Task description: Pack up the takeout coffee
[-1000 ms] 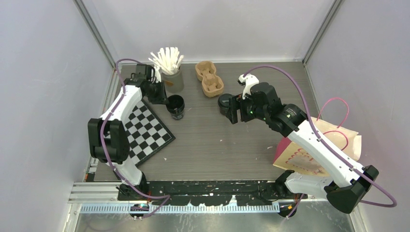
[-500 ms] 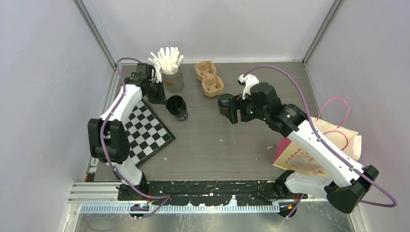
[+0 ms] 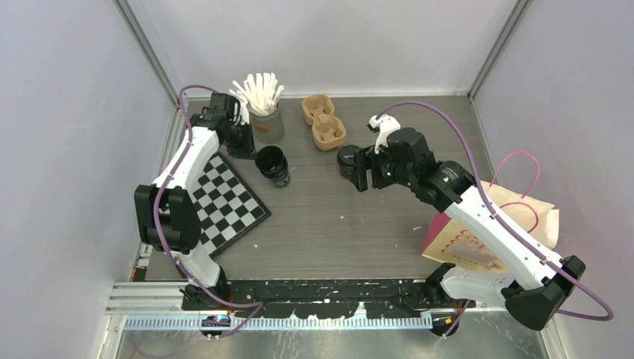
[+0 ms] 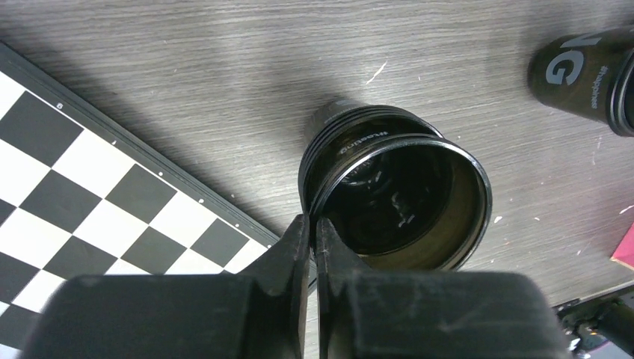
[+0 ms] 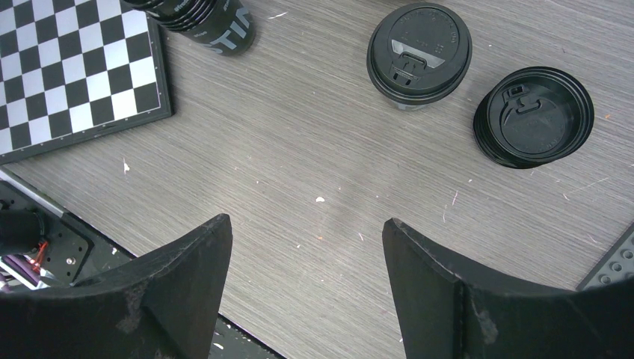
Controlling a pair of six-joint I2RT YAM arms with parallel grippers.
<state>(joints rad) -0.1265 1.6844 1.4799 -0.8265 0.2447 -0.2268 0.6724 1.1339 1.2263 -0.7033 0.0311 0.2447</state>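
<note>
Your left gripper point(image 4: 312, 235) pinches the rim of 1 open cup point(image 4: 396, 194), just beside the chessboard point(image 4: 90, 202). Your right gripper point(image 5: 305, 228) hangs spread wide over the table point(image 5: 299, 149), near 1 lidded cup point(image 5: 419, 52) and stacked lids point(image 5: 533, 112).

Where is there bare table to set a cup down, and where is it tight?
Widest bare patch: the table middle, bordered by the chessboard, the paper bag and the near edge. A smaller one lies at the far right corner, behind the right arm. Crowded: the far strip, where stick cup, open cup, carrier and lidded cup sit close.
</note>
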